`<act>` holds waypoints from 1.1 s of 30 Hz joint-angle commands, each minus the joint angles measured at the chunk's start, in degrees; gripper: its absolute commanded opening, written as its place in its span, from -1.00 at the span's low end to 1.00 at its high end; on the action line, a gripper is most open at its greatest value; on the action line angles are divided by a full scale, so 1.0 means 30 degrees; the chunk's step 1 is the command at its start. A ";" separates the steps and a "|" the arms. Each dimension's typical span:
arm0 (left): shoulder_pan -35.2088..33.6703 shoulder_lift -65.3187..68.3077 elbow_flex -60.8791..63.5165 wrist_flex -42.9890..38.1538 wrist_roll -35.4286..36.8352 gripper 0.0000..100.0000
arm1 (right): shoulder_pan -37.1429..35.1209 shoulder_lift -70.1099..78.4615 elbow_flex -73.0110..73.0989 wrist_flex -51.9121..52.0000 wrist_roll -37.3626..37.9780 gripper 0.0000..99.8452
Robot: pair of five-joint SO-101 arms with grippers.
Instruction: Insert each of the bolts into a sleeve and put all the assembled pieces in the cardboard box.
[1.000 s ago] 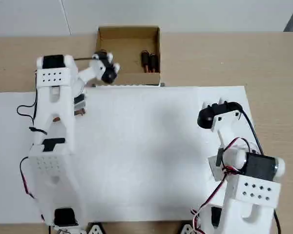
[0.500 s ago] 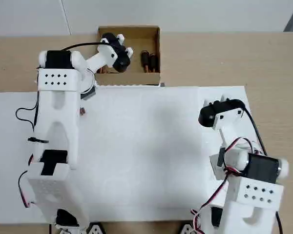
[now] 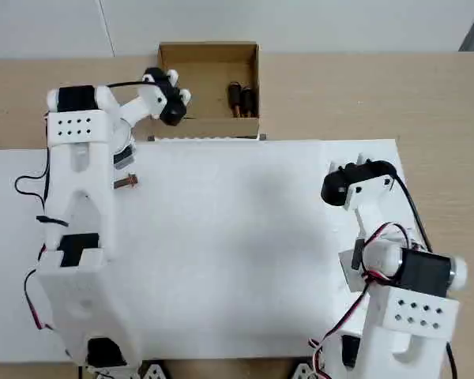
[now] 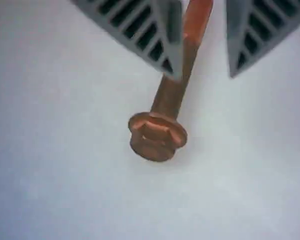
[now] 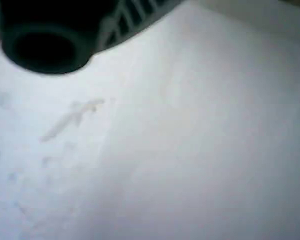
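A copper bolt (image 4: 159, 132) lies on the white sheet, its hex head toward the camera and its shaft running up between the fingers of my left gripper (image 4: 202, 75). The fingers stand open on either side of the shaft, which rests against one grey finger (image 4: 140, 35). From above, the bolt (image 3: 129, 182) sits near the sheet's back edge, in its left part, just below my left gripper (image 3: 126, 162). My right gripper (image 3: 349, 188) is shut on a black sleeve (image 3: 335, 189) over the sheet's right side; the sleeve's open end (image 5: 44, 49) is seen close up. The cardboard box (image 3: 208, 55) stands at the back.
Two dark assembled pieces (image 3: 241, 98) lie in the box's right part. The white sheet (image 3: 237, 237) covers most of the wooden table (image 3: 379, 87). The left arm's elbow (image 3: 167, 103) hangs over the box's left front corner.
The left arm's elbow swung right over the box, then back left. The bolt has stayed on the sheet. The right arm has barely moved with the sleeve.
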 commanded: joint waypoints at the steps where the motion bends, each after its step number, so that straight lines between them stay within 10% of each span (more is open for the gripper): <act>1: -0.0410 0.0674 -0.1040 -0.0322 -0.0733 -0.78 | 0.0073 -0.0337 -0.0821 0.0190 -0.0088 -0.99; 18: -0.1114 0.7531 -0.9597 0.1465 -0.1201 -0.65 | 0.0044 -0.0337 -0.0821 -0.0015 -0.0088 -0.99; 33: -0.0967 0.1700 -0.3824 0.1495 -0.1231 -0.65 | 0.0044 -0.0337 -0.0821 -0.0015 -0.0088 -0.99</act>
